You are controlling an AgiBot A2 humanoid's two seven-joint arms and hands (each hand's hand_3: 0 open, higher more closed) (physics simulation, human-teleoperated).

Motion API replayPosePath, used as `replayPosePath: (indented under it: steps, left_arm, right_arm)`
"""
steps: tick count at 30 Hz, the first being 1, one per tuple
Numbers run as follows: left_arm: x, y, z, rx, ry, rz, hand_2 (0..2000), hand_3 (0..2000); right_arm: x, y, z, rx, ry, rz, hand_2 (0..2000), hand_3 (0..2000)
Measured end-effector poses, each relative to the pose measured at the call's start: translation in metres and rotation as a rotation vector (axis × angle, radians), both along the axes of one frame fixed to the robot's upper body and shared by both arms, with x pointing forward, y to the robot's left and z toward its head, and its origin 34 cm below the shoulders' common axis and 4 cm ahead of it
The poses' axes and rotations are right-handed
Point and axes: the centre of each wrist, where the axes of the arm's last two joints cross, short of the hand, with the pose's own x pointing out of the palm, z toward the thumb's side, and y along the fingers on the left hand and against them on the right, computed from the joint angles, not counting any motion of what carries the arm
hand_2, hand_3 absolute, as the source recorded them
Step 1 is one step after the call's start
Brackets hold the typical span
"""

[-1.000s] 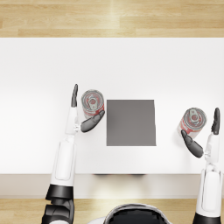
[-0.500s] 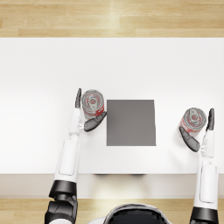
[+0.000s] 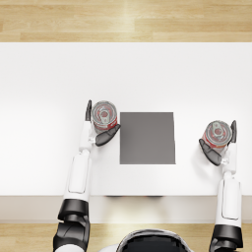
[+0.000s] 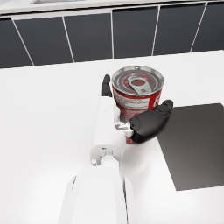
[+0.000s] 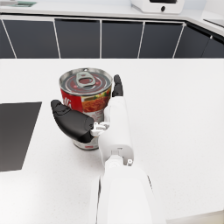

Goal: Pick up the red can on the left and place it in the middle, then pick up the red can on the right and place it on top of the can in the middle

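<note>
White table, dark cabinet fronts behind. The left red can sits in my left hand, just left of the dark mat; compared with a second ago, the hand has closed around the can in place, so transport has not begun. My right hand cups the right red can, now closer around it.

A white table carries the things. A dark mat lies flat at its middle. One red can stands upright just beside the left edge of the mat. The other can stands upright to the right, well apart from the mat.
</note>
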Motion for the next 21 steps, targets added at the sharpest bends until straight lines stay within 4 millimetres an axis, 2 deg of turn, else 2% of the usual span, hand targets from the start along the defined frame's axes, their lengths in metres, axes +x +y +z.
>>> replayPosePath:
  steps: [16,17,18,20,21]
  left_arm:
    - [0.009,-0.005,-0.005,-0.024,0.047,0.013,0,0]
    - [0.010,-0.005,-0.005,-0.026,0.053,0.016,1361,327]
    - [0.011,-0.004,-0.006,-0.032,0.059,0.006,2000,653]
    - [0.013,-0.002,-0.005,-0.044,0.066,-0.009,2000,1307]
    - [0.014,-0.002,-0.006,-0.046,0.066,-0.001,2000,1520]
  right_arm:
    - [0.009,0.005,-0.004,0.026,0.020,0.015,0,0]
    - [0.009,0.005,-0.004,0.028,0.019,0.015,1361,327]
    - [0.009,0.005,-0.004,0.031,0.019,0.041,2000,653]
    - [0.008,0.005,-0.003,0.036,0.016,0.067,2000,1307]
    - [0.008,0.005,-0.002,0.038,0.011,0.065,2000,1520]
